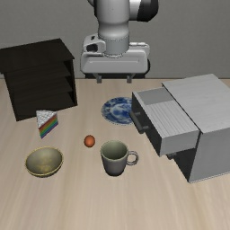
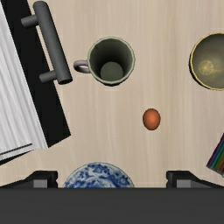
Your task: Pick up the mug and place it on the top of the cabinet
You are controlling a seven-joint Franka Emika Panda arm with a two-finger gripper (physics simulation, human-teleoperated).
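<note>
STEP: approach, nothing grasped | HAND (image 2: 114, 179): released, fingers spread, above bench (image 1: 81, 202) | OBJECT: grey-green ceramic mug (image 1: 117, 157) upright on bench, handle toward grey box-shaped cabinet (image 1: 205, 108) | NEXT: likely descend over mug rim, clench, lift.

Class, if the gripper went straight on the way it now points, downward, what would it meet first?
Probably the bare table between the blue patterned plate and the mug, though the depth is unclear.

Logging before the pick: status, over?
Pincer open, above the table, holding nothing. Mug upright on table, handle toward the cabinet. Orange ball beside mug, not touching; cabinet drawer pulled out.
</note>
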